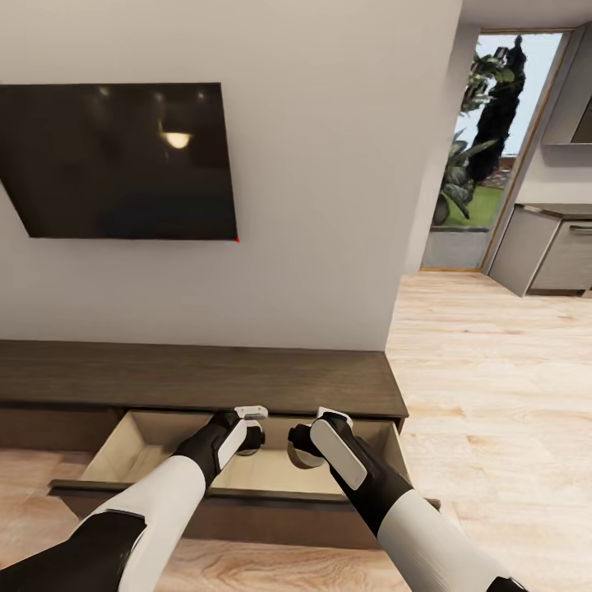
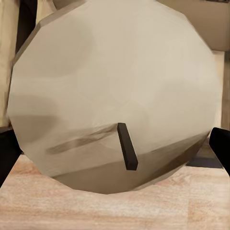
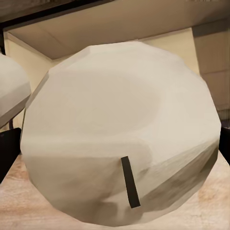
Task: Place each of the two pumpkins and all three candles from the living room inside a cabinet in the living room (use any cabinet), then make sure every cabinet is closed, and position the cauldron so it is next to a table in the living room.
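both arms reach over the open drawer (image 1: 148,444) of the dark cabinet (image 1: 197,378); left gripper (image 1: 252,427) and right gripper (image 1: 306,440) each have jaws clamped on a candle (image 2: 115,91), the other candle (image 3: 120,139) alongside, both directly above the drawer's pale floor, wicks facing the wrist cameras.

Wall (image 1: 329,164): plain off-white, bearing 1 black wall-mounted screen (image 1: 119,160) with a lamp reflection. Floor (image 1: 485,386): light wood planks. To the right, 1 tall glazed opening (image 1: 485,156) showing greenery and daylight. Far right: grey kitchen units (image 1: 547,251) with a dark top, upper grey unit above.
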